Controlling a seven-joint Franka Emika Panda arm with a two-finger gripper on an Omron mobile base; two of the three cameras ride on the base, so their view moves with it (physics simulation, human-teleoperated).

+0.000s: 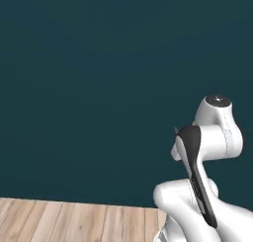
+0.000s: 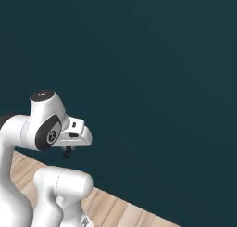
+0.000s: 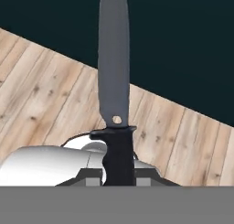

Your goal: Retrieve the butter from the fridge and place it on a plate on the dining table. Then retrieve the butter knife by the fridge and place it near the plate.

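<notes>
The butter knife [image 3: 113,72] stands out in the hand view, its grey blade running up the picture and its black handle clamped low between the fingertips. My gripper [image 3: 118,175] is shut on that handle. In the right base view the hand [image 2: 74,134] sits folded close to the arm, and a small dark tip [image 2: 68,152] pokes out below it. The butter, the fridge, the plate and the dining table are out of view.
A plain dark teal wall [image 1: 99,63] rises ahead of the base. Light wooden floor [image 1: 74,221] runs along its foot and also lies under the knife, floor [image 3: 41,104].
</notes>
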